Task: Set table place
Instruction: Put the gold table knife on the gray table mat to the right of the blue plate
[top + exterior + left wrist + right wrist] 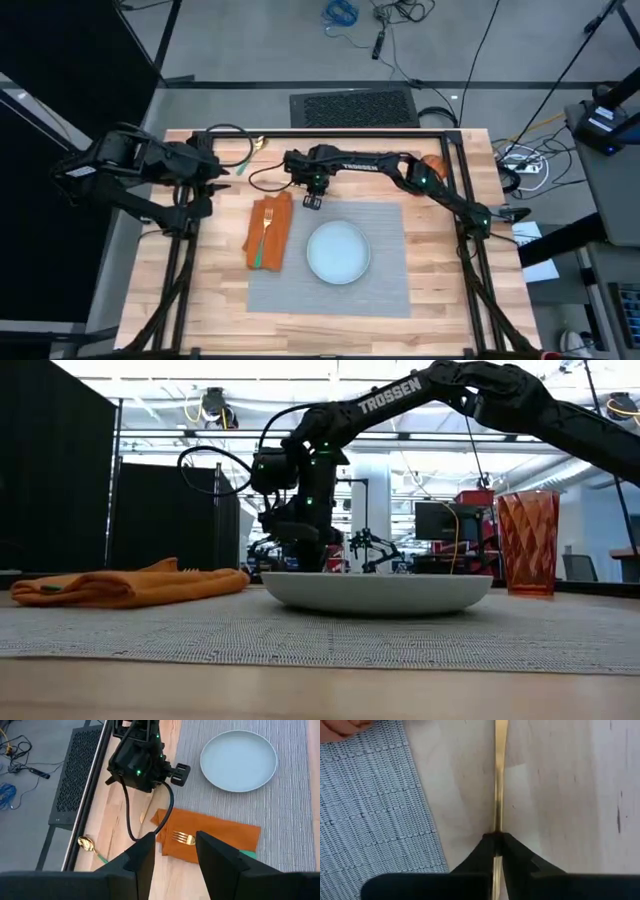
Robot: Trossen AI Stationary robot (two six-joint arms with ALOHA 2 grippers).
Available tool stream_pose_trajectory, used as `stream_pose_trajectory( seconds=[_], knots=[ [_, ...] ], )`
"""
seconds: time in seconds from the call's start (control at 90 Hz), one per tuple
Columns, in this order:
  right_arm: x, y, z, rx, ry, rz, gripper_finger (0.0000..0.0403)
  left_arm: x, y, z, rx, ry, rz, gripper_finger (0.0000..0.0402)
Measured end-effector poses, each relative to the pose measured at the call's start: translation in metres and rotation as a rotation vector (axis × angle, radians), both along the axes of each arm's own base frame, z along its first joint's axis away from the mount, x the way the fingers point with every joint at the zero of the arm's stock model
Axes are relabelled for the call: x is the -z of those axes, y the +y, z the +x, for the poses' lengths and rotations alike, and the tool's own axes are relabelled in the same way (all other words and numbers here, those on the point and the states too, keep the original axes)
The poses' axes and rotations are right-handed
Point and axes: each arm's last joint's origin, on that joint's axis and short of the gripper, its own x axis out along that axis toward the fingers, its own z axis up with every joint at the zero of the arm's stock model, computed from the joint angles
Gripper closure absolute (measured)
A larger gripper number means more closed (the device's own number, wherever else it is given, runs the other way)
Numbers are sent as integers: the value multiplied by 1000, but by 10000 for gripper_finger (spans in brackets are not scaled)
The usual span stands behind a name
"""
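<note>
The grey placemat (380, 285) lies on the wooden table (200, 300) and carries the pale blue plate (338, 250). An orange napkin (270, 232) lies at the placemat's left edge with a gold fork (184, 838) on top. My right gripper (312, 200) stands just beyond the placemat's far edge, shut on a thin gold knife (499, 780) over bare wood. My left gripper (175, 852) hovers open over the table's far left, apart from the napkin. My right gripper pinches the gold knife (496, 837) between its two fingers, which press on its two narrow edges, so its flat face shows. The fingers come from above, pointing down. The knife runs on past the fingertips beside the placemat's edge. Whether it rests on the wood, I cannot tell.
A gold spoon with a green handle (87, 845) lies near the table's far left edge. An orange faceted cup (527, 540) stands at the far right. A black cable (131, 815) loops from the right arm over the wood. Bare placemat lies right of the plate.
</note>
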Motion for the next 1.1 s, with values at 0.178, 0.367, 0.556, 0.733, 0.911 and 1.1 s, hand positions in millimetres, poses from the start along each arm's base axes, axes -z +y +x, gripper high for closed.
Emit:
stream_pose_trajectory(
  seconds=[0.178,0.367,0.556,0.733,0.911,1.1],
  knots=[
    [-18,-2,-5,17,-9,-44,402,0,0,0,1,0,1,275],
    [-28,1,-10,32,11,-33,403,0,0,0,0,0,0,275],
    [-40,8,-16,53,40,-23,403,0,0,0,0,0,0,275],
    [-62,15,-27,102,69,-32,403,0,0,0,1,0,1,275],
    [-81,23,-36,162,75,-50,403,0,0,0,2,0,1,275],
    [-93,38,-46,211,135,-38,403,0,0,0,3,0,3,275]
  ],
)
